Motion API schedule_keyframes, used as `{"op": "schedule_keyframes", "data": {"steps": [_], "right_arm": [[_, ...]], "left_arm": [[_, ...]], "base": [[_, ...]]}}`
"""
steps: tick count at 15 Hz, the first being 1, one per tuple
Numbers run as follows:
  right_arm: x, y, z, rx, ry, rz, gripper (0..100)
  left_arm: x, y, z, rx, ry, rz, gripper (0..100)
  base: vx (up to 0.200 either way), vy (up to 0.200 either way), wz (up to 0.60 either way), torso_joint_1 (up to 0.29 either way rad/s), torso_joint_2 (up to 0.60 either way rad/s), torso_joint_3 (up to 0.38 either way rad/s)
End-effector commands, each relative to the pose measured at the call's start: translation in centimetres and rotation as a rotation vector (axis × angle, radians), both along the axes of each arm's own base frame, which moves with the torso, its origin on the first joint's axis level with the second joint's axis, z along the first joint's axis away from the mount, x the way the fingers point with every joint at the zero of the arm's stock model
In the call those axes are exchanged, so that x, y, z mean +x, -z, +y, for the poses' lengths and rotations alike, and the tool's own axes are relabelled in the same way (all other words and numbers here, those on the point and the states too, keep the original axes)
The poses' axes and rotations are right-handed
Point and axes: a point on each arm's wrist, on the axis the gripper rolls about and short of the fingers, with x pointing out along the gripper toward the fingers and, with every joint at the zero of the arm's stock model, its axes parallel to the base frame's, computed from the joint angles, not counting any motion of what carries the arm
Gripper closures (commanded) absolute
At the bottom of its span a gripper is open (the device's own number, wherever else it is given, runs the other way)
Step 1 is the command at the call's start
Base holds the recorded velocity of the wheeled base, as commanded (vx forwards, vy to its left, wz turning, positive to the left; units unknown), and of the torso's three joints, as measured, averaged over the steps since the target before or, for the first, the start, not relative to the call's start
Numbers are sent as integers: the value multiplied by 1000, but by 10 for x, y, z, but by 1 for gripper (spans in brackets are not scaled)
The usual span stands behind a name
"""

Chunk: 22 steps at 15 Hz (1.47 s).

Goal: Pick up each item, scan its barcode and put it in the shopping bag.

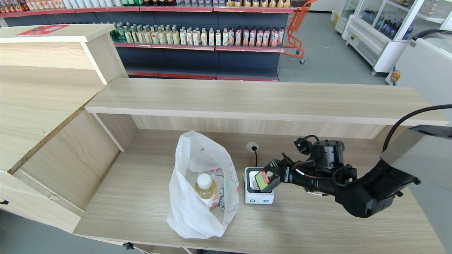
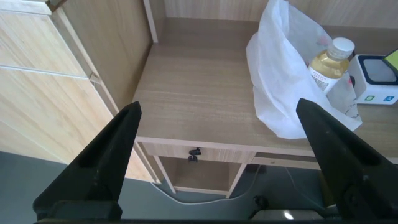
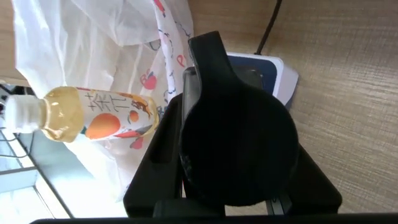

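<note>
A white shopping bag (image 1: 190, 211) (image 2: 280, 81) (image 3: 74, 43) stands open on the wooden counter, with a white-capped bottle of yellow tea (image 1: 205, 187) (image 2: 329, 62) (image 3: 87, 115) inside it. Just to its right sits the white barcode scanner (image 1: 259, 197) (image 2: 376, 78) (image 3: 267, 71). My right gripper (image 1: 268, 178) is shut on a small item with a green face (image 1: 262, 180) (image 3: 236, 149), held right above the scanner's window. My left gripper (image 2: 219, 112) is open and holds nothing, raised in front of the counter's front edge, to the left of the bag.
A raised ledge (image 1: 247, 98) runs along the back of the counter, and a wooden side wall (image 1: 70, 158) closes its left end. The scanner's cable enters a grommet (image 1: 252, 146). Shelves of bottles (image 1: 197, 37) stand far behind.
</note>
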Motion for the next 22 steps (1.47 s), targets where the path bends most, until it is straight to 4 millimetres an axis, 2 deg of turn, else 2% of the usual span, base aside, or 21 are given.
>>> {"op": "schedule_keyframes", "data": {"steps": [1, 2, 3, 4, 5, 8, 13, 20, 22], "right_arm": [[-37, -71, -17, 98, 19, -86, 100], [-58, -87, -29, 95, 32, -78, 100], [-77, -95, -36, 80, 35, -61, 100], [-80, -96, -37, 75, 34, -60, 100], [-96, -96, -43, 6, 17, -94, 100], [-111, -95, -49, -61, 0, -139, 100], [-123, -95, -59, -116, -4, -180, 100], [-127, -98, -61, -45, 25, -120, 100], [-129, -101, -62, -4, 44, -87, 100]], "left_arm": [[0, 0, 0, 0, 0, 0, 0], [0, 0, 0, 0, -1, 0, 0], [0, 0, 0, 0, 0, 0, 0], [0, 0, 0, 0, 0, 0, 0], [0, 0, 0, 0, 0, 0, 0], [0, 0, 0, 0, 0, 0, 0], [0, 0, 0, 0, 0, 0, 0], [0, 0, 0, 2, -1, 0, 0], [0, 0, 0, -3, 0, 0, 0]], "base": [[0, 0, 0, 0, 0, 0], [0, 0, 0, 0, 0, 0], [0, 0, 0, 0, 0, 0], [0, 0, 0, 0, 0, 0], [0, 0, 0, 0, 0, 0], [0, 0, 0, 0, 0, 0], [0, 0, 0, 0, 0, 0], [0, 0, 0, 0, 0, 0], [0, 200, 0, 5, -2, 2]]}}
